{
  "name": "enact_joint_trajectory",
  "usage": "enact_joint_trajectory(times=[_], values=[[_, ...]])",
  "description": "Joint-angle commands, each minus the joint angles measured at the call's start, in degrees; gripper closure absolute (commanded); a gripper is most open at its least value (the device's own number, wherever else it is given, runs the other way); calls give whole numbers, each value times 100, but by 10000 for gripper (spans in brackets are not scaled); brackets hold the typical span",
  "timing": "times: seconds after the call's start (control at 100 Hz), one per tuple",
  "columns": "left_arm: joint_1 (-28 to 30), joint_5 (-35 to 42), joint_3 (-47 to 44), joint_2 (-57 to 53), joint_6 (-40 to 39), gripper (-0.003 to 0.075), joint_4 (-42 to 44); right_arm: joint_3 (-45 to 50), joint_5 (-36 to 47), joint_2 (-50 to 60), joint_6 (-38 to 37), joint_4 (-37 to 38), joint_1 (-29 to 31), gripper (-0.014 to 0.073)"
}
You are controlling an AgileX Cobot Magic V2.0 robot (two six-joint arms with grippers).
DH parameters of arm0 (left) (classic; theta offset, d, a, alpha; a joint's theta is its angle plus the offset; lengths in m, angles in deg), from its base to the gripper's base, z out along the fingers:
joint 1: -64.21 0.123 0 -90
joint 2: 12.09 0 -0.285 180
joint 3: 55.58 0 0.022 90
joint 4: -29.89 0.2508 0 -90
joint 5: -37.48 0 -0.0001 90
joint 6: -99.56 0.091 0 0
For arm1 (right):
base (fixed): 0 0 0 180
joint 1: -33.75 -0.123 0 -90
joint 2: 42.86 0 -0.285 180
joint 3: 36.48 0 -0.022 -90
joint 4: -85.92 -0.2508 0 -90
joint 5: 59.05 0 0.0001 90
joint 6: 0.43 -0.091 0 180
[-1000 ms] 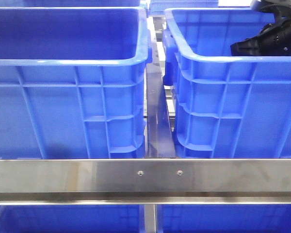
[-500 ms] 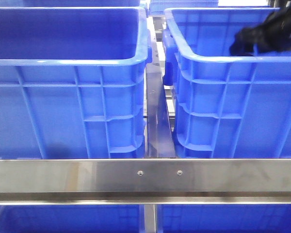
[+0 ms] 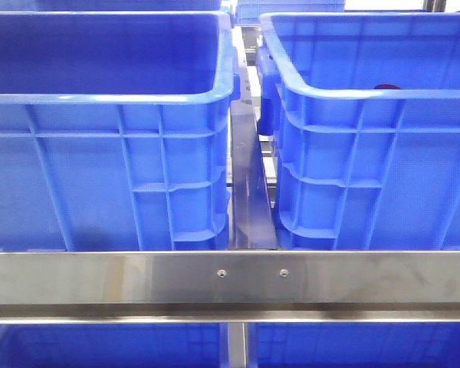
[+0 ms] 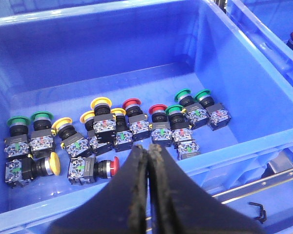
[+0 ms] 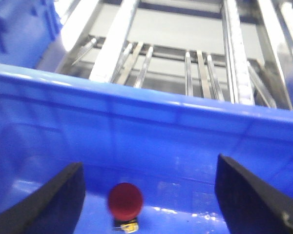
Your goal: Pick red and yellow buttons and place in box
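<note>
In the left wrist view my left gripper point(image 4: 147, 149) is shut and empty. It hangs above a blue crate point(image 4: 234, 92) that holds several push buttons: red ones point(image 4: 132, 103) point(image 4: 115, 166), yellow ones point(image 4: 101, 102) point(image 4: 54, 163) and green ones point(image 4: 184, 93). In the right wrist view my right gripper point(image 5: 149, 163) is open and empty above the floor of the box point(image 5: 151, 122). One red button point(image 5: 125, 200) stands there between the fingers, untouched. In the front view this red button's top point(image 3: 386, 87) just shows over the rim of the box point(image 3: 368, 96). Neither gripper shows in the front view.
The left crate point(image 3: 107, 100) and the box stand side by side with a narrow metal strip point(image 3: 249, 184) between them. A steel rail point(image 3: 230, 280) crosses in front. Metal frame bars point(image 5: 195, 68) lie beyond the box's far wall. More blue crates point(image 3: 100, 345) sit below.
The right arm, seen over the right crate's rim in the front view, has moved up and right out of that view. The red button's top now shows there.
</note>
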Motion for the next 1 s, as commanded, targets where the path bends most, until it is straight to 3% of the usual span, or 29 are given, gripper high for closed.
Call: enact_joint_trajectory(times=[0.0, 0.17, 0.76, 0.88, 0.99], values=[[10, 446, 144, 3, -54, 739, -64, 68, 4, 667, -31, -547, -179, 20], [10, 446, 144, 3, -54, 739, -64, 591, 353, 1633, -118, -547, -436, 21], [10, 446, 144, 3, -54, 739, -64, 2887, 583, 5150, -129, -547, -443, 28], [10, 446, 144, 3, -54, 739, -64, 3212, 573, 5603, -129, -547, -443, 117], [10, 446, 144, 3, -54, 739, -64, 3376, 573, 5880, -129, -547, -443, 286]])
